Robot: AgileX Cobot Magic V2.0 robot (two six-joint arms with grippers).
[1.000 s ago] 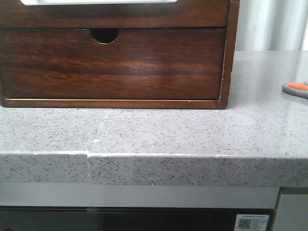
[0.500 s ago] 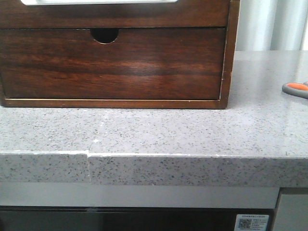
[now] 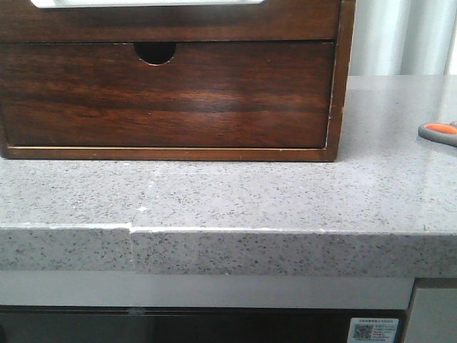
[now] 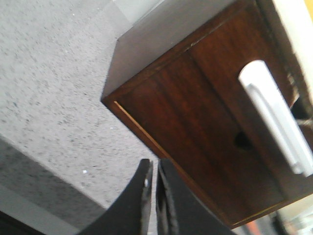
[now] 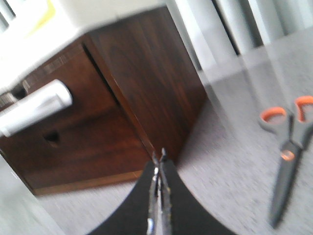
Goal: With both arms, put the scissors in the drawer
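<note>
The scissors [image 5: 286, 152] lie flat on the grey counter, with grey handles lined in orange. In the front view only one handle loop [image 3: 439, 131] shows, at the far right edge. The drawer [image 3: 178, 25] is the upper, wide, dark brown front with a long pale handle [image 3: 143, 2]; it is closed. It also shows in the left wrist view [image 4: 225, 63] and the right wrist view [image 5: 85, 90]. My left gripper [image 4: 154, 164] is shut and empty above the counter near the box's lower left corner. My right gripper [image 5: 160, 154] is shut and empty near the box's right front corner, left of the scissors.
The wooden box [image 3: 341, 86] stands on the speckled grey counter [image 3: 235, 193]. Its lower drawer front [image 3: 164, 100] has a half-round finger notch [image 3: 155, 52]. The counter's front edge [image 3: 235, 232] runs across the front view. Pale curtains [image 3: 400, 36] hang behind at the right.
</note>
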